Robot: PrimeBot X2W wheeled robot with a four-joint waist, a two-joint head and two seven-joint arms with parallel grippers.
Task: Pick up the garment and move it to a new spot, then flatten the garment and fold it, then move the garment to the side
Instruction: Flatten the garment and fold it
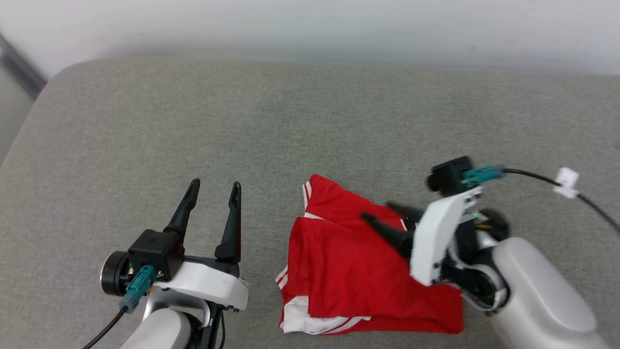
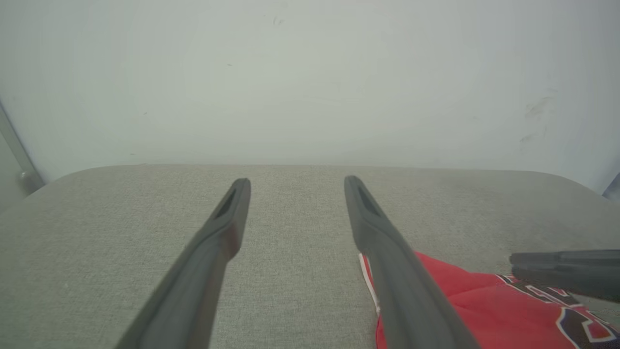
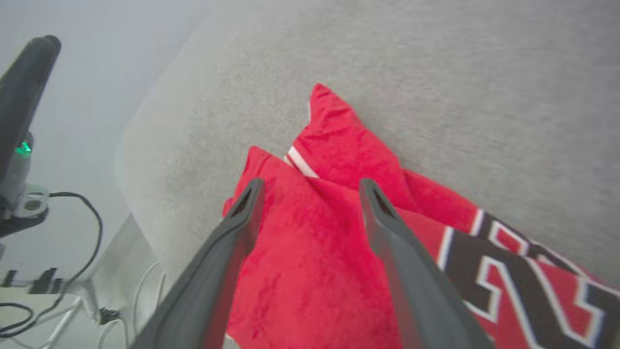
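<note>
The garment [image 1: 348, 271], a red jersey with white sleeve trim, lies loosely folded on the grey cushion toward the front right. Its black-and-white lettering shows in the right wrist view [image 3: 503, 271], and a red corner of it shows low in the left wrist view [image 2: 484, 305]. My right gripper [image 1: 380, 213] points left just above the garment, fingers apart, nothing held between them [image 3: 310, 186]. My left gripper [image 1: 215, 186] stands open to the left of the garment over bare cushion [image 2: 295, 182], empty.
The grey fabric cushion [image 1: 310, 116] spreads wide behind and to the left, ending at a pale wall [image 1: 310, 24]. A black cable with a white tag [image 1: 566, 182] trails from my right wrist. Cables and a stand [image 3: 29, 203] sit off the cushion's edge.
</note>
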